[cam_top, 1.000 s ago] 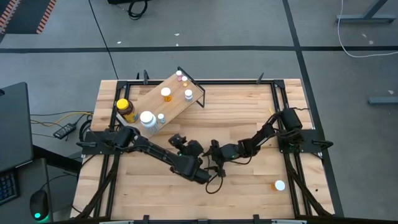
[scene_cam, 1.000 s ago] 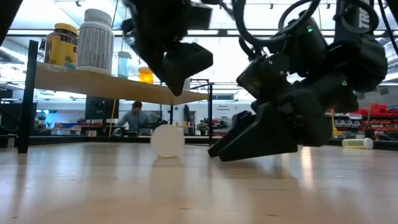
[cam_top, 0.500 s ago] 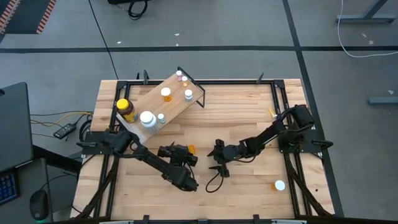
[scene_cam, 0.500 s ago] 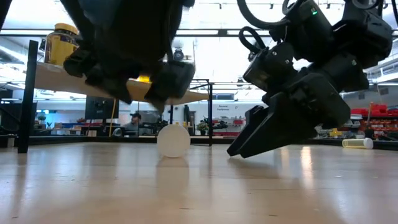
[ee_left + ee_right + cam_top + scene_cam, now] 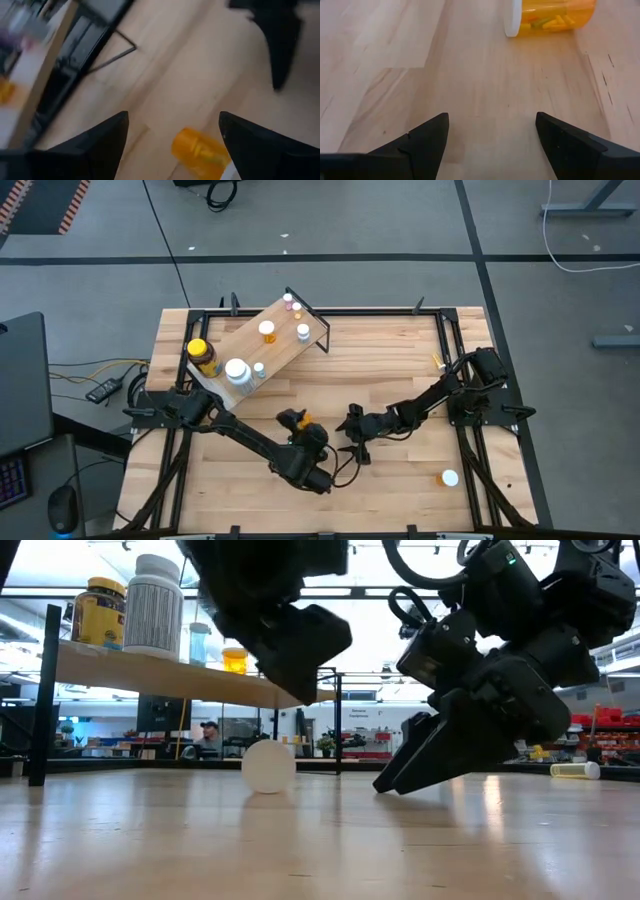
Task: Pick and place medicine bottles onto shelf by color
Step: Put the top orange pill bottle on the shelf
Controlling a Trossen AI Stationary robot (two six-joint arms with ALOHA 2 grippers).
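**Operator:** Behind the counter (image 5: pixel 400 350) the lab is sitting bright and open, and a person (image 5: pixel 207 736) is working far back. I'm hovering the left gripper (image 5: pixel 172 132) mid-counter, jaws spread wide, holding nothing. An orange vial (image 5: pixel 306 420) is lying on its side on the wood, just ahead of those jaws.

**Observer:** Which way is it pointing?

**Operator:** Its long axis is running flat along the counter, white cap (image 5: pixel 269 766) facing the low camera. The right gripper (image 5: pixel 492 132) is waiting close by on the cap side, jaws also spread and empty.

**Observer:** What's worrying you?

**Operator:** It's a cylinder on its side, so I'm judging that a jaw tip nudging it off-centre could roll it away. Both grippers are crowding the same spot, so they could clip each other. The shelf (image 5: pixel 250 340) is already carrying several bottles, including the yellow-lidded amber jar (image 5: pixel 203 356), so a careless placing could topple one.
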